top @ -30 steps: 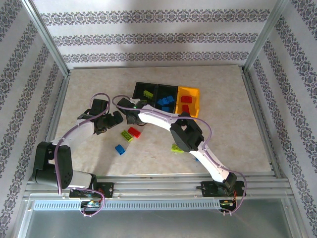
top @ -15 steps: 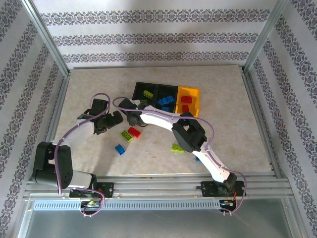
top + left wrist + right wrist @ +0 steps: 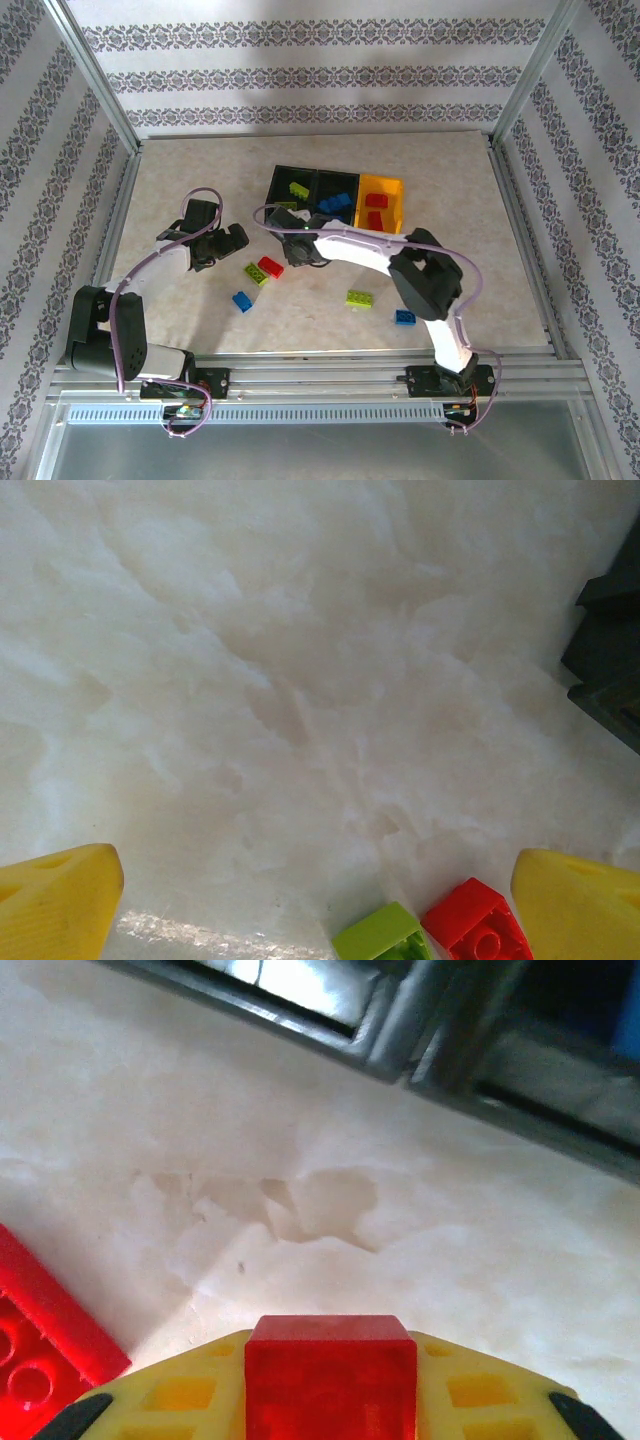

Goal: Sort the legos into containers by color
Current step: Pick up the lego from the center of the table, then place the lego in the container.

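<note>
My right gripper (image 3: 330, 1345) is shut on a red lego (image 3: 330, 1385), low over the table just short of the bins' dark walls (image 3: 420, 1020). In the top view the right gripper (image 3: 297, 248) hangs in front of the left black bin (image 3: 278, 183). The middle black bin (image 3: 318, 188) holds blue bricks and the yellow-orange bin (image 3: 393, 188) holds red ones. My left gripper (image 3: 228, 243) stands open; its yellow fingers (image 3: 55, 900) frame bare table, with a green lego (image 3: 385, 935) and a red lego (image 3: 475, 930) near the right finger.
Loose bricks lie on the table: a green one (image 3: 255, 272) beside a red one (image 3: 270, 266), a blue one (image 3: 241, 301), another green one (image 3: 359, 297) and a blue one (image 3: 405, 317). A green brick (image 3: 299, 188) lies in the left black bin.
The right gripper has shifted right and slightly nearer, and its elbow has swung out to the right. The left arm has not moved. The loose bricks lie where they were.
</note>
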Controlling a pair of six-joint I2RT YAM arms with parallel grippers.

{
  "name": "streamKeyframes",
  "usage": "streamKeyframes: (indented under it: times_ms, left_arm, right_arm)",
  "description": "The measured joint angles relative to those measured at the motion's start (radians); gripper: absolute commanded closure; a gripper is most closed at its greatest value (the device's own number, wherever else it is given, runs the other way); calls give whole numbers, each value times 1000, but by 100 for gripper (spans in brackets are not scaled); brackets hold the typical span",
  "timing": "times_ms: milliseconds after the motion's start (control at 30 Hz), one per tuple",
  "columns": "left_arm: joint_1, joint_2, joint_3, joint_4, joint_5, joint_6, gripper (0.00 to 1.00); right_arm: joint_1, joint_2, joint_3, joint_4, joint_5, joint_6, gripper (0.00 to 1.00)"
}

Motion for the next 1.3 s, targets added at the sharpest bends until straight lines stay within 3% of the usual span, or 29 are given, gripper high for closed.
streamKeyframes:
  times_ms: [200, 500, 900, 1100, 1300]
  left_arm:
    - [0, 0, 0, 3, 0, -3, 0]
    - [0, -6, 0, 3, 0, -3, 0]
    - [0, -28, 0, 3, 0, -4, 0]
    - [0, -41, 0, 3, 0, -7, 0]
    - [0, -50, -5, 3, 5, -9, 0]
  right_arm:
    - [-59, -175, -96, 5, 45, -6, 75]
    - [-281, -301, -180, 7, 73, -38, 74]
    - [-497, -262, -165, 27, -27, -86, 71]
    - [-531, -176, -111, 35, -85, -101, 69]
    - [-537, -127, -83, 47, -116, -113, 61]
